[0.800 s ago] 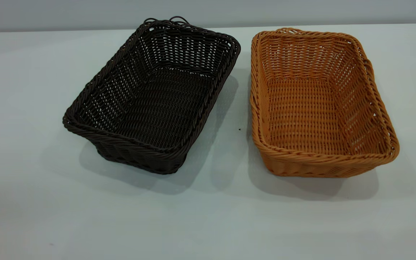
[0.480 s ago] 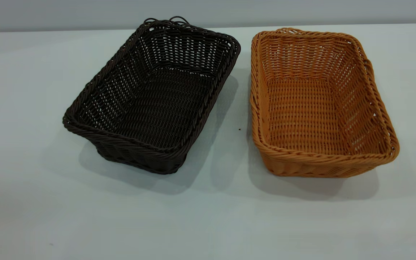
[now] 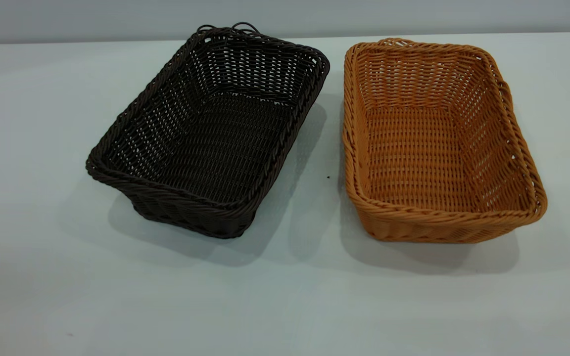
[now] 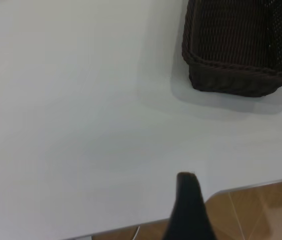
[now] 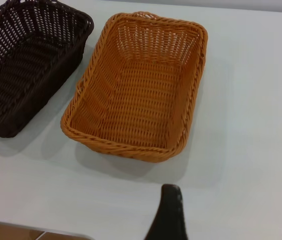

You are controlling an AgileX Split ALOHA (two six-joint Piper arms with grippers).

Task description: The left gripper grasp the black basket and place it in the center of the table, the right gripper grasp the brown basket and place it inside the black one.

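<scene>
The black basket (image 3: pixel 211 138) stands empty on the table (image 3: pixel 42 257), left of the middle, turned a little askew. The brown basket (image 3: pixel 438 143) stands empty beside it on the right, with a narrow gap between them. Neither arm shows in the exterior view. In the left wrist view a dark part of my left gripper (image 4: pixel 186 200) hangs over the table's edge, well apart from the black basket's corner (image 4: pixel 240 55). In the right wrist view a dark part of my right gripper (image 5: pixel 169 210) is above bare table, short of the brown basket (image 5: pixel 141 85); the black basket (image 5: pixel 26 60) lies beside it.
The table's edge and a brown tiled floor (image 4: pixel 260 210) show under the left gripper. A small dark speck (image 3: pixel 328 177) lies between the baskets. Bare tabletop lies in front of and around both baskets.
</scene>
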